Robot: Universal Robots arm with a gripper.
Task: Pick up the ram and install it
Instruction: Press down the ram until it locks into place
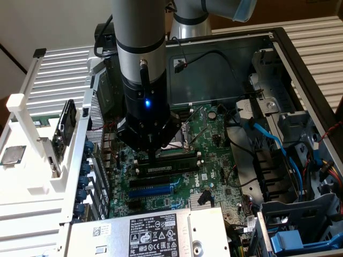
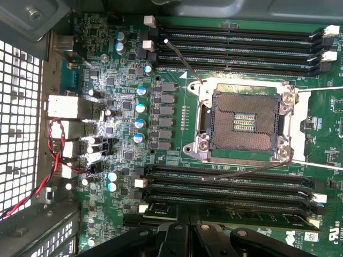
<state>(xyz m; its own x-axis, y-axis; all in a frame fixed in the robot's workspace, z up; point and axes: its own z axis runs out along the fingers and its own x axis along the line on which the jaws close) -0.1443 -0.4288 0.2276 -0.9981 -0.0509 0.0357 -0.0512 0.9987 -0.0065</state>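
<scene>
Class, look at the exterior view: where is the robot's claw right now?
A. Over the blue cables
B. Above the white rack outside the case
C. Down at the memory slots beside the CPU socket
C: the claw reaches down to the ram beside the CPU socket.

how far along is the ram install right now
Pickup looks done: the pincer is shut and down over the motherboard, just below the CPU socket. In hand: the ram lies along a memory slot directly under the fingers, with the pincer at its end on the exterior view's left. Left: whether the stick is pressed fully home and the white end clips latched cannot be told.
</scene>
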